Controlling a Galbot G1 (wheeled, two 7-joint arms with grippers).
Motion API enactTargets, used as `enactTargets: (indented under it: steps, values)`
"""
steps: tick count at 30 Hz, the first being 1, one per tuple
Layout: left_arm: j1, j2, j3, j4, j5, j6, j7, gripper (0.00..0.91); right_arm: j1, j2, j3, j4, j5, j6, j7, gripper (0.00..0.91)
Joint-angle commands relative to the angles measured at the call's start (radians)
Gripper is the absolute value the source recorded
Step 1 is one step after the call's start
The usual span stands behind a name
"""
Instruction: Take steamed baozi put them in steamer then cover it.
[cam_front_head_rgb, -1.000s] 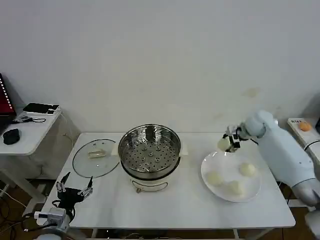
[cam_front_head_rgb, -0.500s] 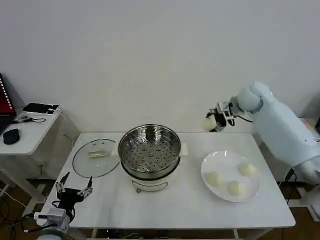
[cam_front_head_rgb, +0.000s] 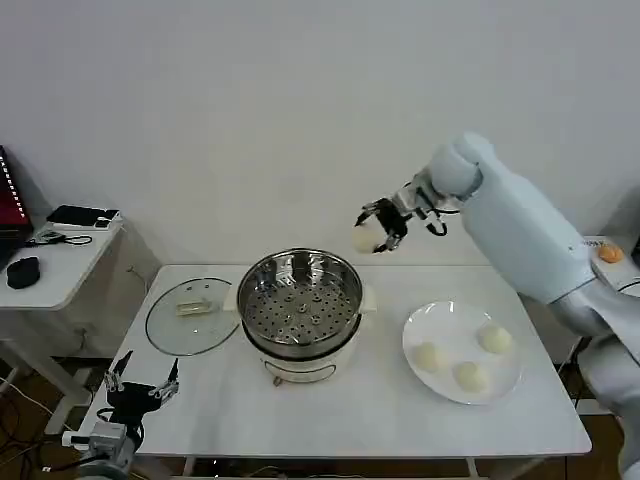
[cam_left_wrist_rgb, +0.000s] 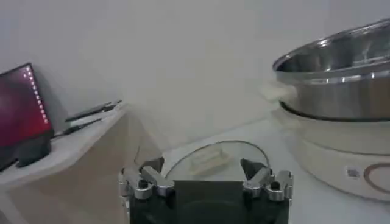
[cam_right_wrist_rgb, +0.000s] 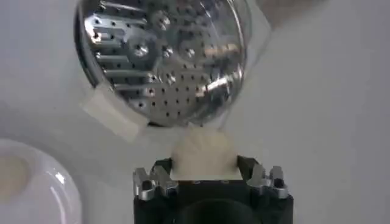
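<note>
Your right claw (cam_front_head_rgb: 375, 232) hangs in the air above the far right rim of the steamer (cam_front_head_rgb: 300, 300), clamped on one bun (cam_front_head_rgb: 363, 239). In the right wrist view the bun (cam_right_wrist_rgb: 204, 152) sits between the fingers, with the steamer's perforated tray (cam_right_wrist_rgb: 163, 58) below and ahead of it. The tray looks bare. Three more buns (cam_front_head_rgb: 468, 375) wait on the white plate (cam_front_head_rgb: 415, 322) at the right of the counter (cam_front_head_rgb: 380, 420). The glass lid (cam_front_head_rgb: 190, 315) lies flat on the counter just left of the steamer.

Your left claw (cam_front_head_rgb: 139, 383) is parked well above the near left corner of the counter, fingers apart and holding nothing.

Here is what could go wrong. The bun is high over the rim, not yet over the middle of the tray. If you let go now, it would likely strike the steel edge or fall behind the pot onto the counter. A drop from this height could also make it bounce off the tray. The bun is soft, so a hard squeeze may dent it, and it may stick to a finger on release. How deep the fingers press into it is hard to judge from here. Later, keep the lid's path free of the right arm.
</note>
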Motion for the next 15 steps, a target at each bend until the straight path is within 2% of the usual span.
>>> enactTargets:
  steps: [1,8,11,12,15]
  values:
    - [0.000,-0.009,0.004,0.001,0.012,0.009,0.001,0.907,0.022,0.063,-0.108,0.070,-0.138,0.274,0.052,0.746]
    - [0.004,-0.011,0.005,-0.010,0.025,0.016,0.004,0.907,0.004,0.073,-0.130,0.157,-0.374,0.326,0.124,0.736]
    - [0.011,-0.014,0.005,-0.014,0.030,0.017,0.004,0.907,0.004,0.091,-0.134,0.159,-0.436,0.342,0.142,0.746]
    - [0.013,-0.018,0.005,-0.015,0.034,0.016,0.004,0.907,0.002,0.100,-0.139,0.155,-0.487,0.356,0.172,0.746]
    - [0.017,-0.022,0.005,-0.017,0.036,0.016,0.004,0.907,-0.008,0.120,-0.141,0.158,-0.577,0.363,0.195,0.746]
